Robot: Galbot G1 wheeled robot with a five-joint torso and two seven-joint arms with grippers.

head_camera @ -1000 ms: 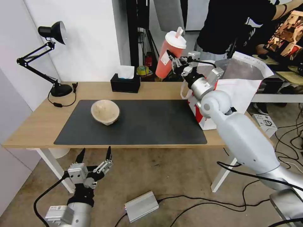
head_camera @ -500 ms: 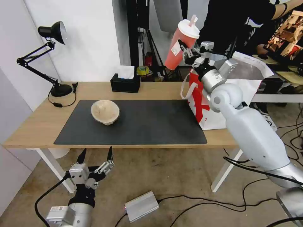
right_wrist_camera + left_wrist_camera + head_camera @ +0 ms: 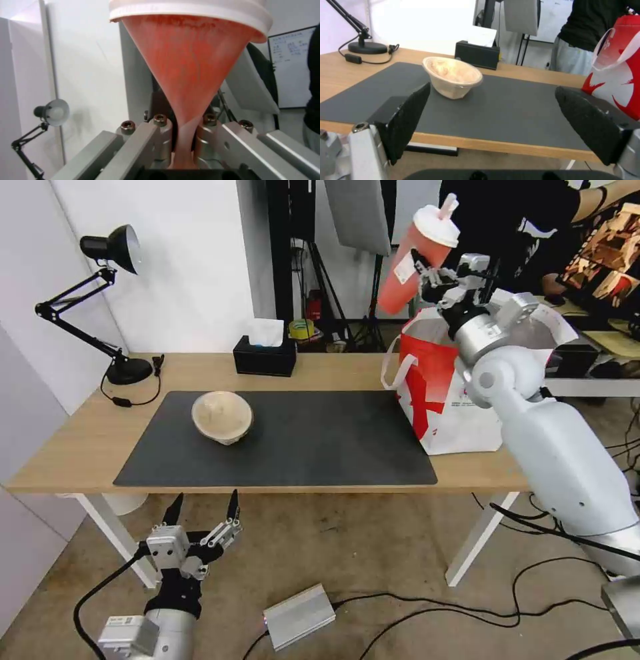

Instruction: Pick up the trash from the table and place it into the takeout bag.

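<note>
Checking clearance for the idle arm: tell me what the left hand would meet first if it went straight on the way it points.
Probably the beige bowl, lying tilted on the dark mat. The open left hand sits in front of and above the table's front edge, so depth is uncertain.

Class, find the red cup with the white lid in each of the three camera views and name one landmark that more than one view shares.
Head view: the red cup hangs tilted, high above the bag, held by the right gripper.
Left wrist view: the cup is not in it.
Right wrist view: the cup rises from between the fingers, lid at the top.
Shared landmark: the black desk lamp.
</note>
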